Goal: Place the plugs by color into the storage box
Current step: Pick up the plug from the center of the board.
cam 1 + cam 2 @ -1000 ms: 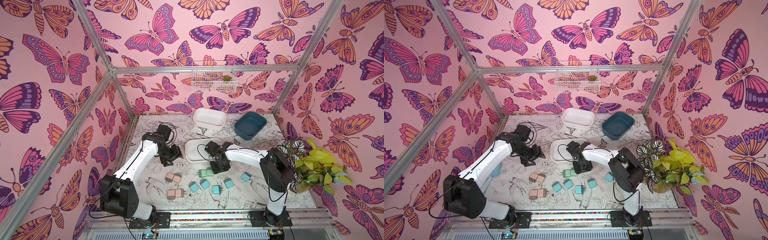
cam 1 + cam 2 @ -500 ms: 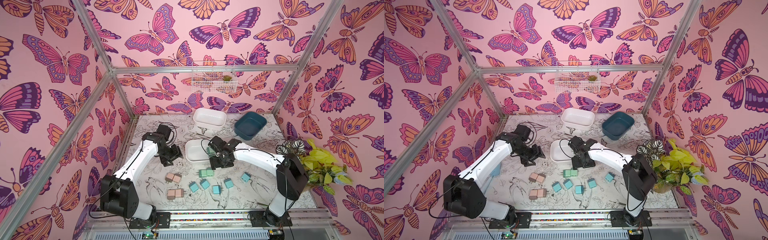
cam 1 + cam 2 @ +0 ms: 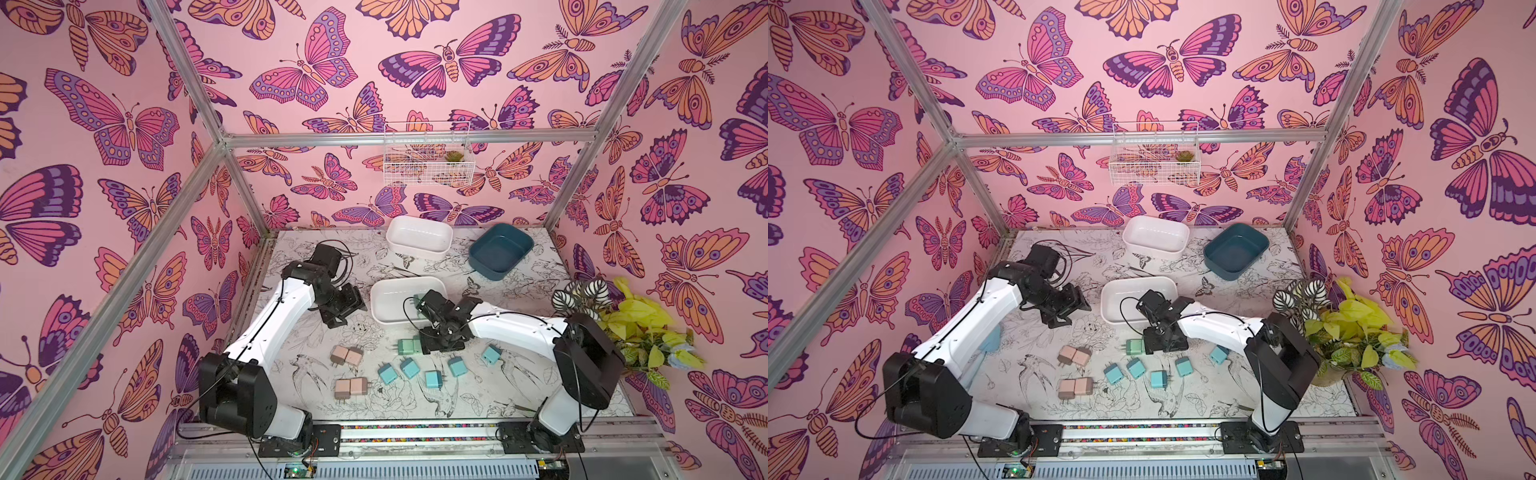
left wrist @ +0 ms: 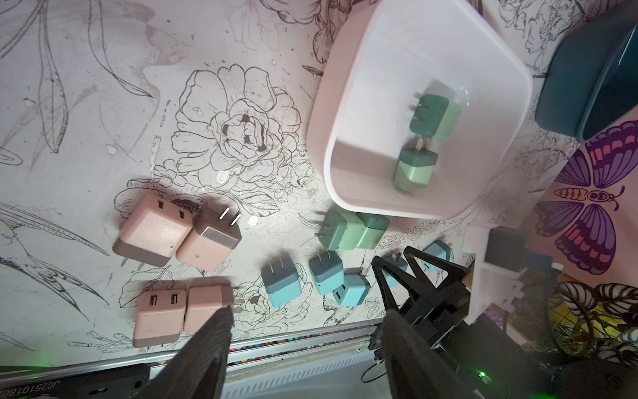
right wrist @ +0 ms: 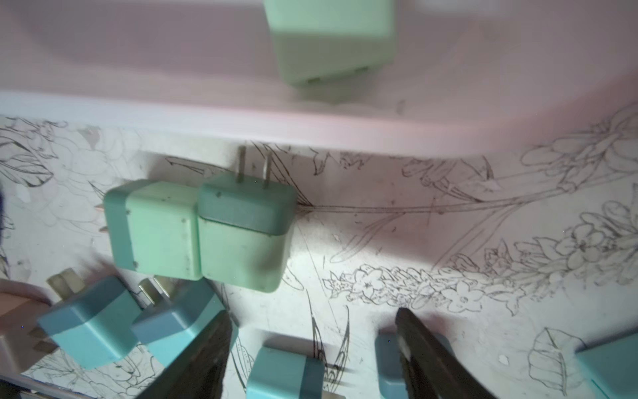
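Two mint green plugs (image 4: 431, 117) lie inside the near white storage box (image 3: 386, 299). Two more green plugs (image 3: 409, 345) sit side by side on the table just in front of it, also seen in the right wrist view (image 5: 200, 231). Several teal plugs (image 3: 409, 368) and two pairs of pink plugs (image 3: 347, 356) lie nearer the front. My right gripper (image 3: 440, 338) hangs open and empty just right of the green pair, its jaws (image 5: 312, 331) wide over the teal plugs. My left gripper (image 3: 345, 311) stands open and empty, left of the box (image 4: 307, 321).
A second white box (image 3: 417, 237) and a dark blue box (image 3: 498, 249) stand at the back. A potted plant (image 3: 623, 316) fills the right edge. A wire basket (image 3: 428, 160) hangs on the back wall. The metal rail (image 3: 415, 432) runs along the front.
My right gripper opened over the near white box, left a green plug in it, then drew back toward the green pair on the table. The left arm has not moved.
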Controlling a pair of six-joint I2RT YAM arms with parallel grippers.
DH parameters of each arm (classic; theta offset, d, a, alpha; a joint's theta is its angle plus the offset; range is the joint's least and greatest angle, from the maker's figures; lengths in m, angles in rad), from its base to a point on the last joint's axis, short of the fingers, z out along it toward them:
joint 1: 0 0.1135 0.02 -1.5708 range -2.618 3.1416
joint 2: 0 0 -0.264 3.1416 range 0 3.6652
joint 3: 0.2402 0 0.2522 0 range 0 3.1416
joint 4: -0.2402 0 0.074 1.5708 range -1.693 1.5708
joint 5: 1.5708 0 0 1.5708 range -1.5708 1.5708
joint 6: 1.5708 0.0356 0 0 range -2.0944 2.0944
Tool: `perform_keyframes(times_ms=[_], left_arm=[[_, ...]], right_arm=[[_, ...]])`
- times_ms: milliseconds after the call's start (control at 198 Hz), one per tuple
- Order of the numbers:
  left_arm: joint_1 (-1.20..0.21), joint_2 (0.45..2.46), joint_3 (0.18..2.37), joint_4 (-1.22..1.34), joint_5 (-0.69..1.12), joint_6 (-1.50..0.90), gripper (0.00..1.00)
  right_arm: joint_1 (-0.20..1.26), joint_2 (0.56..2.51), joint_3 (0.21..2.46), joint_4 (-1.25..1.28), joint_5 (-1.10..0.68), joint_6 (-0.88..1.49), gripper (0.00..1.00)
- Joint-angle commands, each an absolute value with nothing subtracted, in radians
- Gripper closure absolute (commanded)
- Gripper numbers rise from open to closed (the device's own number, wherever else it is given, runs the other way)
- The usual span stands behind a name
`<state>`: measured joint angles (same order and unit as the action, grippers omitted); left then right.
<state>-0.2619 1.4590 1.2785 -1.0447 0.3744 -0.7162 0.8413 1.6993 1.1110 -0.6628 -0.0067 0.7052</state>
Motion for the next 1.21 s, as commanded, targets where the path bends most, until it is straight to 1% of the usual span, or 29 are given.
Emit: perform_keyframes(times_ms=[0, 293, 409, 540, 671, 893, 1200], left_arm=[[-0.264, 1.448, 1.289, -1.062, 0.376, -0.722, 0.29], [-0.264, 1.413, 1.267, -1.063, 0.363, -0.727, 0.29], [-0.265, 1.413, 1.270, -1.063, 0.365, -0.727, 0.29], [-0.264, 1.417, 1.273, -1.062, 0.364, -0.729, 0.29], [-0.264, 1.425, 1.278, -1.063, 0.368, -0.730, 0.29], [-0.265, 1.436, 1.280, -1.061, 0.371, -0.730, 0.29], [-0.268, 1.448, 1.284, -1.060, 0.374, -0.726, 0.29]], right_arm=[[0.846, 1.755, 1.156, -0.622, 0.022, 0.727, 0.24], [0.847, 1.834, 1.190, -0.592, 0.061, 0.745, 0.24], [0.846, 1.849, 1.199, -0.608, 0.081, 0.741, 0.27], [0.846, 1.831, 1.180, -0.623, 0.078, 0.744, 0.33], [0.846, 1.792, 1.147, -0.634, 0.092, 0.734, 0.33], [0.843, 1.772, 1.142, -0.657, 0.115, 0.695, 0.35], [0.826, 1.780, 1.118, -0.630, 0.085, 0.625, 0.48]])
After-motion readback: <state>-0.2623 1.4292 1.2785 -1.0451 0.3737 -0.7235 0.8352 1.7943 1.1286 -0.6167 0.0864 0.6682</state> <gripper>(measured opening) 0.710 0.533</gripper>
